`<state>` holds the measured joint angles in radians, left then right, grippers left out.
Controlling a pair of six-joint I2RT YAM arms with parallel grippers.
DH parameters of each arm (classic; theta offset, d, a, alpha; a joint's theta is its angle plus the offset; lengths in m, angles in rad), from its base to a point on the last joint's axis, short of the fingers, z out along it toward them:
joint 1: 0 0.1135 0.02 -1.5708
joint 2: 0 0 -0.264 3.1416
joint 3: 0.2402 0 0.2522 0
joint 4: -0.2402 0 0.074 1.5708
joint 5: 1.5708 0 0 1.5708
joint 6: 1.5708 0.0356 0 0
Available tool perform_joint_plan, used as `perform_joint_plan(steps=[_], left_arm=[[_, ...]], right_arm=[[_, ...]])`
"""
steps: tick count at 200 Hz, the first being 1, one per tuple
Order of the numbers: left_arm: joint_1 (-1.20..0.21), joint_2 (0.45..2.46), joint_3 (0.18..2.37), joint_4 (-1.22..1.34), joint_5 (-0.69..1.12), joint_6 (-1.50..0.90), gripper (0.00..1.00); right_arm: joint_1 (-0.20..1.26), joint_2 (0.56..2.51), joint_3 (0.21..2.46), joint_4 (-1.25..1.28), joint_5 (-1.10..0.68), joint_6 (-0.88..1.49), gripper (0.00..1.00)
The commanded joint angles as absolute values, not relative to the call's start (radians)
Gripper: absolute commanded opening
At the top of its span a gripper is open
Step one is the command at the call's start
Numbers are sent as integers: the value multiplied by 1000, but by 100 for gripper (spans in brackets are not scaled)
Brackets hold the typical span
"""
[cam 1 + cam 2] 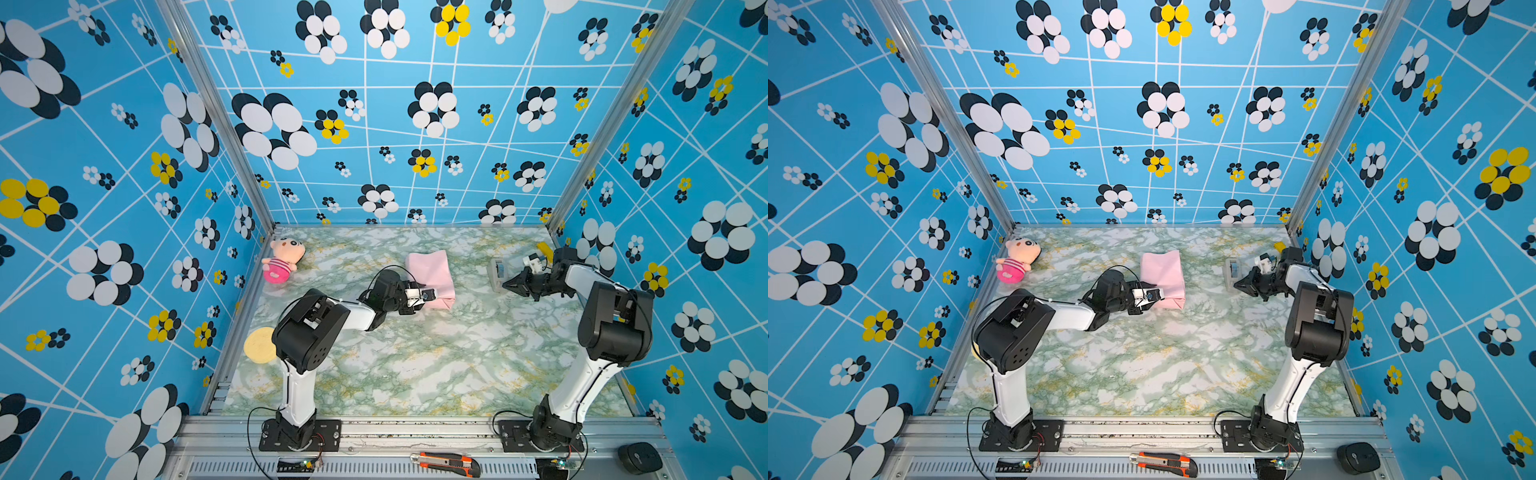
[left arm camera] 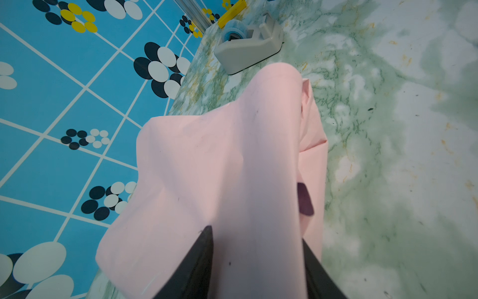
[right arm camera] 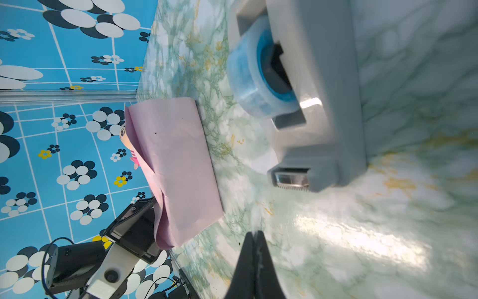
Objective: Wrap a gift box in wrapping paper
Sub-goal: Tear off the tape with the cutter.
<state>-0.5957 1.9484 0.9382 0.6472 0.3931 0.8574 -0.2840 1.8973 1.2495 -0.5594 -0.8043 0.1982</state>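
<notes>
The wrapping paper (image 1: pixel 430 274) (image 1: pixel 1163 274) lies folded into a pale pink bundle at the middle back of the table. The gift box is hidden under it. My left gripper (image 1: pixel 432 296) (image 1: pixel 1156 296) grips the bundle's near end. In the left wrist view its two black fingers (image 2: pixel 204 248) stand either side of the paper (image 2: pixel 219 155), pressed against it (image 2: pixel 256 235). A dark purple patch shows in a fold. My right gripper (image 1: pixel 509 286) (image 3: pixel 254 233) is shut, hovering beside the grey tape dispenser (image 1: pixel 496 274) (image 3: pixel 323 103), a short way from its cutter.
A pink-striped plush doll (image 1: pixel 282 259) lies at the back left. A yellow round disc (image 1: pixel 259 345) sits by the left wall, partly behind the left arm. A yellow strip (image 1: pixel 544 251) lies in the back right corner. A utility knife (image 1: pixel 446 462) rests on the front rail.
</notes>
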Motion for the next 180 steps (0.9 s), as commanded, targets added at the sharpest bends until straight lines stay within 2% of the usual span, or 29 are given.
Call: perform_joint_plan(steps=[1, 79, 180], left_arm=[[-601, 1971, 927, 509, 419, 850, 46], [-602, 1970, 927, 511, 420, 850, 46], [-603, 1970, 928, 505, 422, 851, 46]], right_arm=[[-290, 1850, 1198, -537, -761, 243, 0], [-291, 1882, 1151, -449, -711, 309, 0], [-290, 2014, 1149, -340, -663, 414, 0]])
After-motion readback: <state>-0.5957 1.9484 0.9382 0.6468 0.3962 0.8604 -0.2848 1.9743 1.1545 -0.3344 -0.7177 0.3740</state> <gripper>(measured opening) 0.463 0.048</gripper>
